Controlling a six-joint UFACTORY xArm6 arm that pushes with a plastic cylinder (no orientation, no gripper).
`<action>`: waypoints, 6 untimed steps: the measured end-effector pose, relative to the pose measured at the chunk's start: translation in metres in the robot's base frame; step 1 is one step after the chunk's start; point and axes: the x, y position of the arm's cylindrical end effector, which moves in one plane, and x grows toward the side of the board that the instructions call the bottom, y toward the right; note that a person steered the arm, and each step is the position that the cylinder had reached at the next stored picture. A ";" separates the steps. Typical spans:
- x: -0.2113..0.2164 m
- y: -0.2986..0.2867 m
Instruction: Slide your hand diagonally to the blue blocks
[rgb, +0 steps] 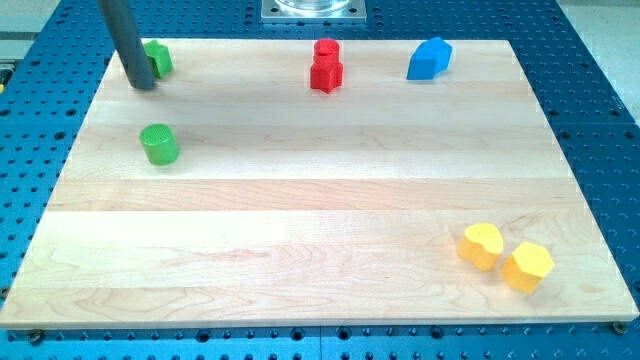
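Observation:
Blue blocks (429, 59) stand close together at the view's top right of the wooden board, looking like one angular mass. My tip (143, 85) is at the view's top left, far to the left of the blue blocks. It sits just left of a green block (158, 58) that the rod partly hides. A green cylinder (159, 144) stands below my tip.
Two red blocks (326, 66) stand stacked close together at the top middle. A yellow heart-like block (481, 245) and a yellow hexagonal block (527, 266) sit at the bottom right. The wooden board (320, 220) lies on a blue perforated table.

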 end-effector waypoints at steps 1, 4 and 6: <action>-0.023 0.020; 0.081 0.162; 0.100 0.242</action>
